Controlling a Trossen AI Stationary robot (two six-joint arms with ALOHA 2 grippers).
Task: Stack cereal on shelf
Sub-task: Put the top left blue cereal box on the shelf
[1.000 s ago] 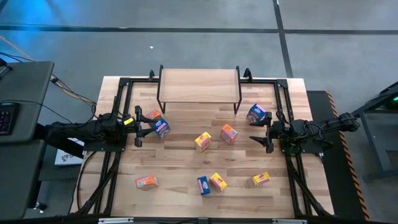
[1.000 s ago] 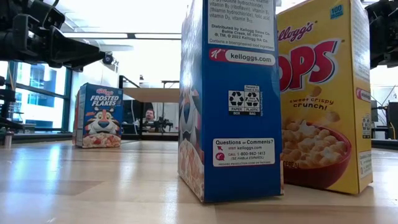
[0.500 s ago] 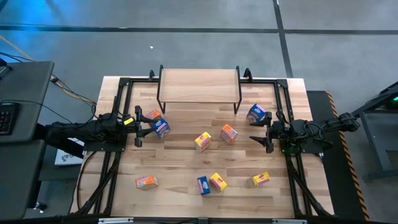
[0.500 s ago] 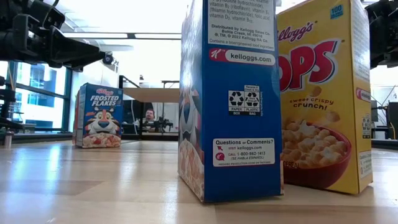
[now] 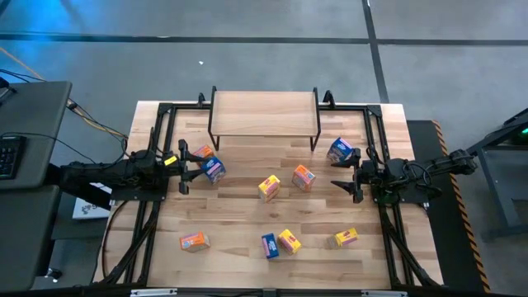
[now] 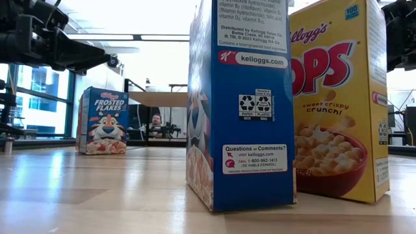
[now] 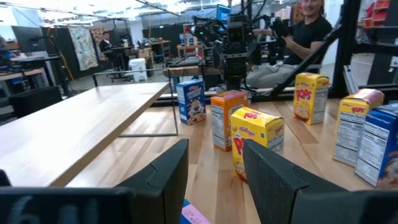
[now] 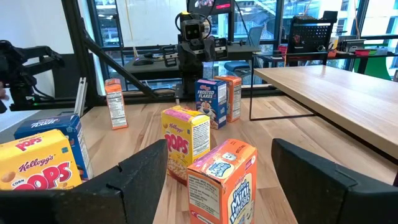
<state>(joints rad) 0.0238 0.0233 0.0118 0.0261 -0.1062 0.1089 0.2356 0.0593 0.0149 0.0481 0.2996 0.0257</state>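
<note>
Several small cereal boxes stand and lie scattered on the wooden table [image 5: 247,214]. They include an orange box [image 5: 200,152], a blue box [image 5: 213,168], a yellow box [image 5: 269,187], a second orange box [image 5: 303,177] and a second blue box [image 5: 340,151]. The shelf [image 5: 264,114] stands bare at the table's far edge. My left gripper [image 5: 185,172] hovers level at the left, open, beside the blue box; in its wrist view [image 7: 214,149] the fingers hold nothing. My right gripper [image 5: 341,178] hovers level at the right, open [image 8: 217,168], with the second orange box [image 8: 221,180] ahead of it.
Black frame rails [image 5: 155,157] [image 5: 381,157] run along both table sides. Near the front edge are an orange box [image 5: 195,241], a blue box [image 5: 270,245] and two yellow boxes [image 5: 289,241] [image 5: 346,238]. A person [image 7: 308,31] sits beyond the table. Bare wood lies between the shelf and the boxes.
</note>
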